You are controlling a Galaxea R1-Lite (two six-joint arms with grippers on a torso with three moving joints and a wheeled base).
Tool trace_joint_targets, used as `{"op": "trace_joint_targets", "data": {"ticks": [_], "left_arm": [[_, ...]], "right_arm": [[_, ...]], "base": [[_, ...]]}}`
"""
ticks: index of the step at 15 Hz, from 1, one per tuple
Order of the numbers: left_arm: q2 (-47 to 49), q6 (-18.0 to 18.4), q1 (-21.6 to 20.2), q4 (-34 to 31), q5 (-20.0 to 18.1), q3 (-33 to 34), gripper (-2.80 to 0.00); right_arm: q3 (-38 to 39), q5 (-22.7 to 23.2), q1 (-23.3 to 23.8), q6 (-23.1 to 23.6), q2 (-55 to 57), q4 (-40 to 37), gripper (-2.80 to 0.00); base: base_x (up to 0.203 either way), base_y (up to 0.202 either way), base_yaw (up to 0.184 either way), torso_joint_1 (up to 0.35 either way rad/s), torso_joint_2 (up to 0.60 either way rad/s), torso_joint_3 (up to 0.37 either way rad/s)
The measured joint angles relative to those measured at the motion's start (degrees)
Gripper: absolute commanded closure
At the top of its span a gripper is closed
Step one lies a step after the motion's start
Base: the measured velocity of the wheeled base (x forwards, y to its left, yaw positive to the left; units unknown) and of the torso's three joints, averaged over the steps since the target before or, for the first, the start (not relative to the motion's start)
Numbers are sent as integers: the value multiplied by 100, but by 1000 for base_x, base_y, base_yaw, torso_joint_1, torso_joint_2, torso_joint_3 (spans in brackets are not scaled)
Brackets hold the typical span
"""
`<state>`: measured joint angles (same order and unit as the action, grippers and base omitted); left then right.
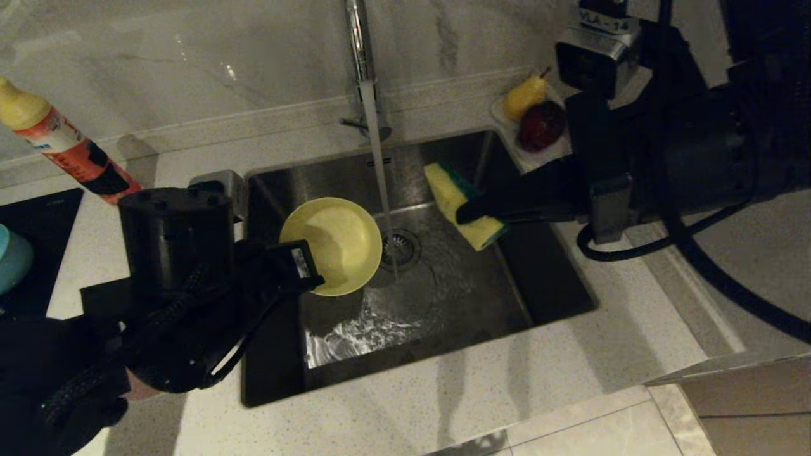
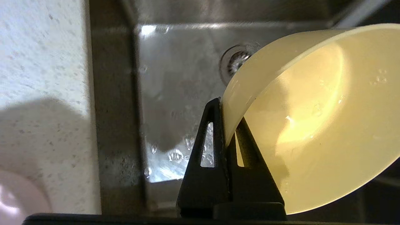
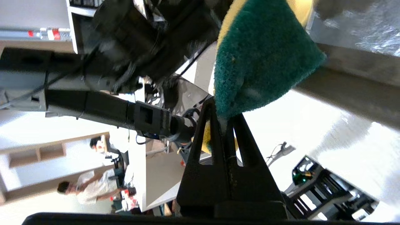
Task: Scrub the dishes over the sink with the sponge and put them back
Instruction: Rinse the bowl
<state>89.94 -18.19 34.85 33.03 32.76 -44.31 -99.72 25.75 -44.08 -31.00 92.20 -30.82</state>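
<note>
My left gripper (image 1: 303, 263) is shut on the rim of the pale yellow bowl (image 1: 334, 244), holding it tilted over the left half of the sink (image 1: 545, 278). In the left wrist view the gripper (image 2: 225, 120) pinches the wet bowl (image 2: 312, 125) wall between its fingers. My right gripper (image 1: 469, 212) is shut on the sponge (image 1: 459, 201), yellow foam with a green face, held above the sink's right side, apart from the bowl. In the right wrist view the gripper (image 3: 223, 114) clamps the sponge (image 3: 262, 53) at one end. Water runs from the tap (image 1: 359, 44) onto the drain (image 1: 399, 248).
An orange bottle with a yellow cap (image 1: 63, 145) lies at the back left. A tray with a pear (image 1: 524, 96) and a red fruit (image 1: 542, 125) sits behind the sink's right corner. A blue bowl (image 1: 12, 256) shows at the left edge, a pink one (image 2: 18, 200) on the counter.
</note>
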Motion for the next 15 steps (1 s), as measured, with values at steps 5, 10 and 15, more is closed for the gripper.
{"op": "trace_joint_targets", "data": {"ticks": [5, 10, 15], "left_arm": [[465, -847, -170, -1340, -612, -891, 0], [1050, -1929, -443, -2630, -1191, -1985, 0], [1599, -2361, -641, -3017, -1494, -2635, 0]], "right_arm": [[873, 29, 335, 101, -609, 45, 0], [1474, 74, 528, 138, -964, 64, 0], [1694, 139, 633, 135, -1065, 138, 0]], "base": [[0, 0, 0, 0, 0, 0], [0, 0, 0, 0, 0, 0], [0, 0, 0, 0, 0, 0]]}}
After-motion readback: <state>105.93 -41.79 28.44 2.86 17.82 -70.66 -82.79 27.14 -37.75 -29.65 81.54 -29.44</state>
